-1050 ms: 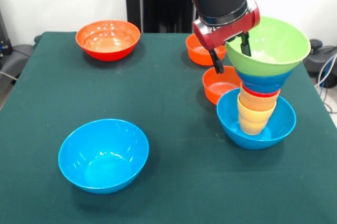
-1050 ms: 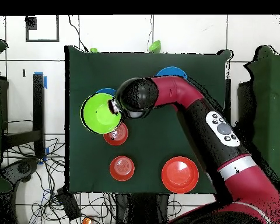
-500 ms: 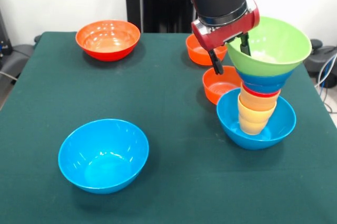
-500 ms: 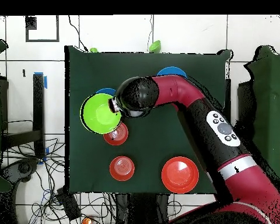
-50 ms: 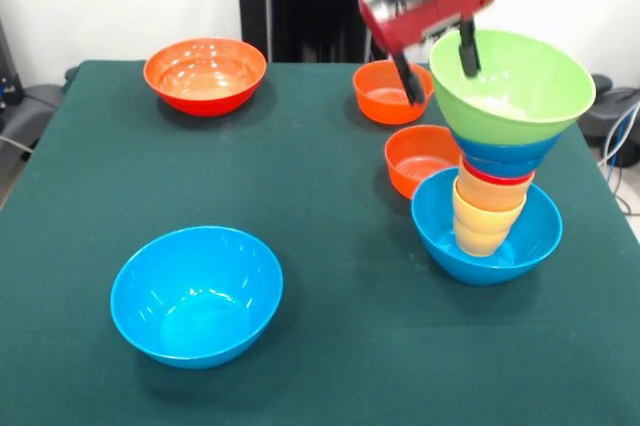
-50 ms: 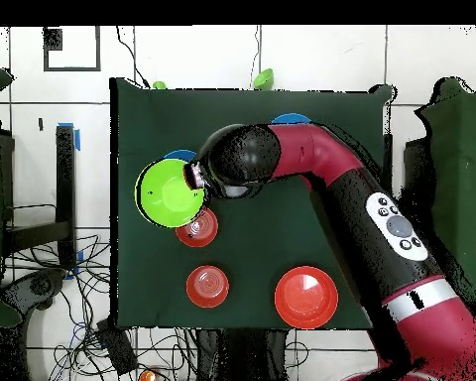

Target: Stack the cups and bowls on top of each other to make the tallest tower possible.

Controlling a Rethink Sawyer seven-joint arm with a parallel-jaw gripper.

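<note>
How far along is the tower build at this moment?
Partly built. The tower stands in a light-blue base bowl: yellow-orange cups, a red rim, a dark blue bowl, and the green bowl on top. The open gripper straddles the green bowl's rim, holding nothing. Still loose: the other light-blue bowl, the large orange bowl and two small orange bowls.

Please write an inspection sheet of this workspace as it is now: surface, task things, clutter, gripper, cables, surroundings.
Surface: green table cloth.
Task things: tower standing in a light-blue bowl, green bowl on top; spare light-blue bowl; large orange bowl; two small orange bowls.
Clutter: nothing seen.
Gripper: gripper open, fingers straddling the green bowl's rim.
Cables: tangled on the floor beside the table.
Surroundings: white wall, tiled floor.
</note>
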